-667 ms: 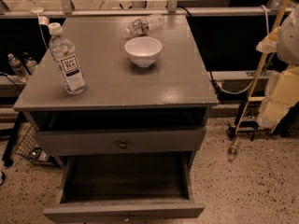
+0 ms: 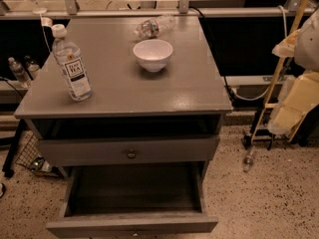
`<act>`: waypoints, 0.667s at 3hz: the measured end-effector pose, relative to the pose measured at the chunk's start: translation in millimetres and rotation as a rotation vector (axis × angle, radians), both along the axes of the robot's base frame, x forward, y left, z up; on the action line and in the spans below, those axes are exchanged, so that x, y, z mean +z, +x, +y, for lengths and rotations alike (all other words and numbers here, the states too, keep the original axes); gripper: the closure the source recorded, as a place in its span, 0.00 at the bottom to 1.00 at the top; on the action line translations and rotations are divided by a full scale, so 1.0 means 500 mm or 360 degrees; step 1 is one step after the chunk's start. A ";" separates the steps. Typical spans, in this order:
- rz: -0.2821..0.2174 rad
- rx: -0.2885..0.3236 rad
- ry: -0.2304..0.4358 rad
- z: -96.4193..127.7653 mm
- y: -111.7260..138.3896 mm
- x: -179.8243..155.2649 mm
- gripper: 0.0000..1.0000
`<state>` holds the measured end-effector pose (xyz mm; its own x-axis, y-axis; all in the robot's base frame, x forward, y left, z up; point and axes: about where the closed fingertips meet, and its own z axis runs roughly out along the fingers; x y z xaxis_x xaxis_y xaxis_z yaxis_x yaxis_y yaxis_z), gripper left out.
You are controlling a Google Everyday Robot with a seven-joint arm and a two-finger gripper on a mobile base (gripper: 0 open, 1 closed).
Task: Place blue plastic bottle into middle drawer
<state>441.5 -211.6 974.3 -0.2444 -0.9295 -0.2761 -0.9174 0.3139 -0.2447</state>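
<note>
The blue plastic bottle (image 2: 73, 63), clear with a white cap and a white "TEA" label, stands upright at the front left of the grey cabinet top (image 2: 149, 91). The middle drawer (image 2: 132, 222) is pulled out below, its dark inside showing nothing in it. My gripper is partly in view. Its pale shapes (image 2: 299, 91) show at the right edge, well away from the bottle and the drawer.
A white bowl (image 2: 153, 54) sits mid-top, with a clear bottle (image 2: 154, 27) lying behind it. A closed drawer face with a round knob (image 2: 131, 154) is above the open drawer. A yellow pole (image 2: 279, 68) and small bottles (image 2: 20, 71) flank the cabinet.
</note>
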 end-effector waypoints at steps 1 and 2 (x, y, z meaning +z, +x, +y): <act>-0.0082 0.0045 0.0237 0.051 0.069 -0.004 0.00; -0.0133 0.0185 0.0623 0.165 0.181 -0.019 0.00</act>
<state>532.0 -128.9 964.8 -0.1059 -0.7704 -0.6287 -0.9342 0.2936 -0.2025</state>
